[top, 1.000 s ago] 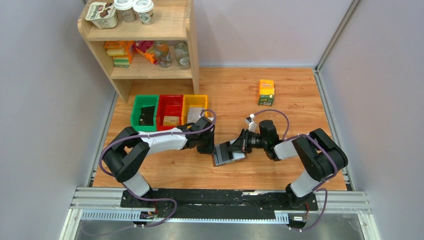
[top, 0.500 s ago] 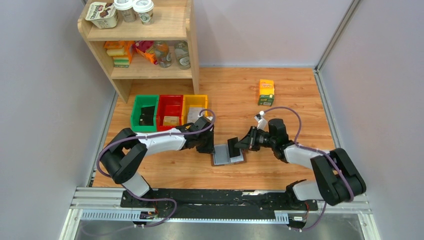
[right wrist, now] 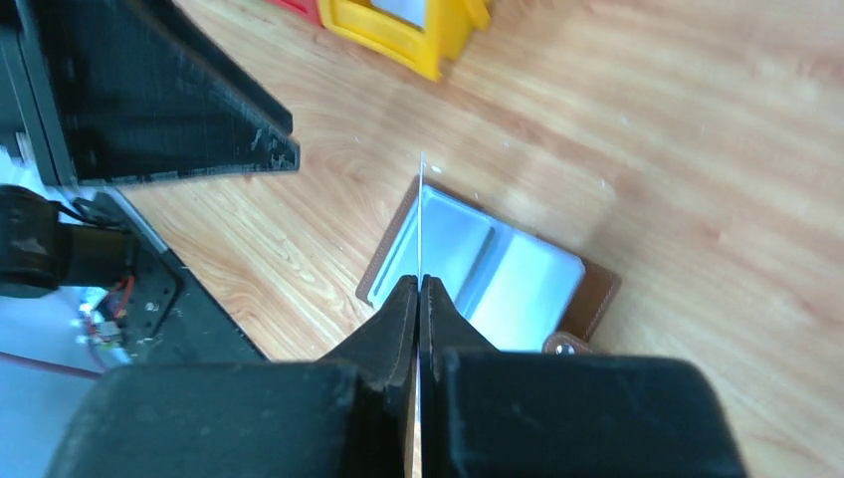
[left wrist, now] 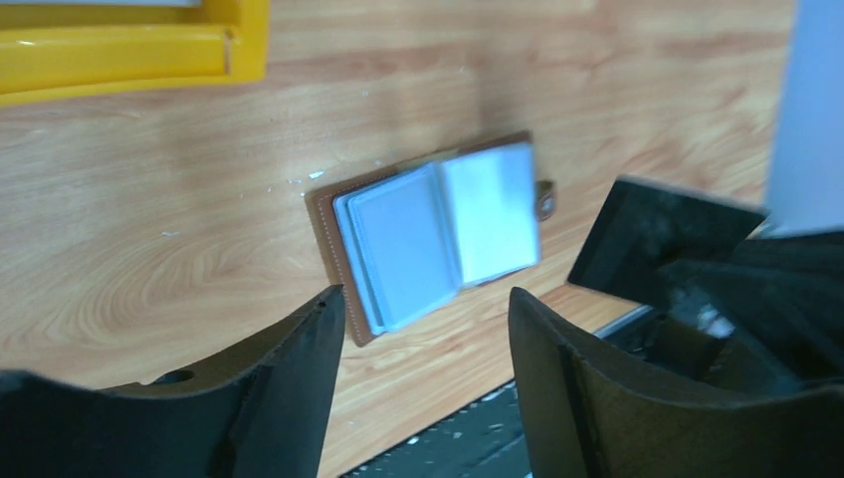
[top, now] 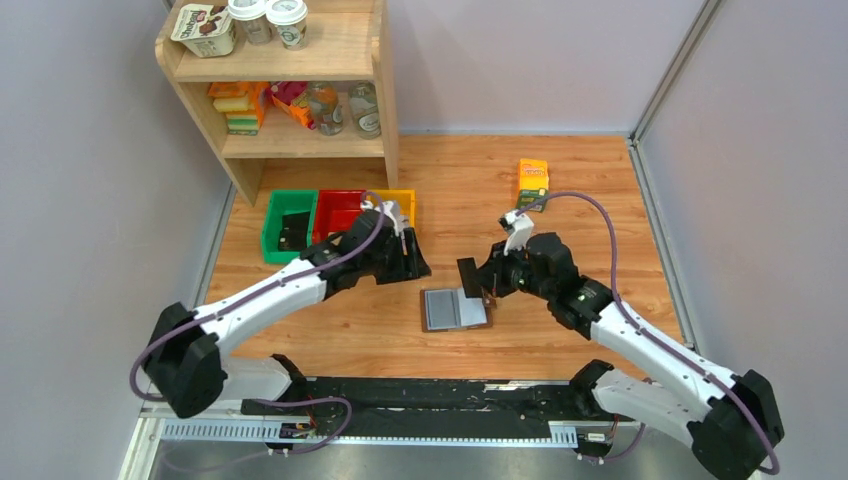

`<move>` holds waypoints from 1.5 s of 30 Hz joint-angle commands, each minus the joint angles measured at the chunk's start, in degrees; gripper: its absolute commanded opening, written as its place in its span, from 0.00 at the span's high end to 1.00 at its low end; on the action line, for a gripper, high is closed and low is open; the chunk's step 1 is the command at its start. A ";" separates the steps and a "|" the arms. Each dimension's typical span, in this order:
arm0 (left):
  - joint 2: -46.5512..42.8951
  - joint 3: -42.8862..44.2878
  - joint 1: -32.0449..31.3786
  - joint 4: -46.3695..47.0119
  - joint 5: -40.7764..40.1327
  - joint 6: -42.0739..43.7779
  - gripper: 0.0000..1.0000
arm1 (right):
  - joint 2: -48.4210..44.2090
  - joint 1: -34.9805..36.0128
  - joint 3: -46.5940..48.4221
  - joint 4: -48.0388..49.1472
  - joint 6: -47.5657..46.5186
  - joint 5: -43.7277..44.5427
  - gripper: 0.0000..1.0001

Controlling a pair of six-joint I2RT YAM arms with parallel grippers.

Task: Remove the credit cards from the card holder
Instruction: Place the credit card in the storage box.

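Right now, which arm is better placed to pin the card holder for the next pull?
Left. The left fingers hang open and empty near the open card holder; the right fingers are shut on a dark card.

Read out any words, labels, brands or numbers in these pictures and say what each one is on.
No text reads clearly.
The tub on the top shelf: dark script on its label, too blurred to read.
The orange-green carton: print too small to read.
The lidded cups beside the tub: green mark, too small.
The card holder and the credit card: no text visible.
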 commanded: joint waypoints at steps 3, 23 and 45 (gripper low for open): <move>-11.73 3.86 4.52 -7.19 1.46 -7.26 0.24 | -1.81 20.74 7.52 -4.17 -15.92 36.11 1.00; -16.49 3.16 5.14 -3.86 9.89 -18.34 0.23 | 18.75 50.39 9.28 31.42 -54.43 74.12 1.00; -17.19 1.05 5.05 -2.45 8.05 -9.56 1.00 | 23.33 52.33 10.16 35.03 -55.23 74.74 0.90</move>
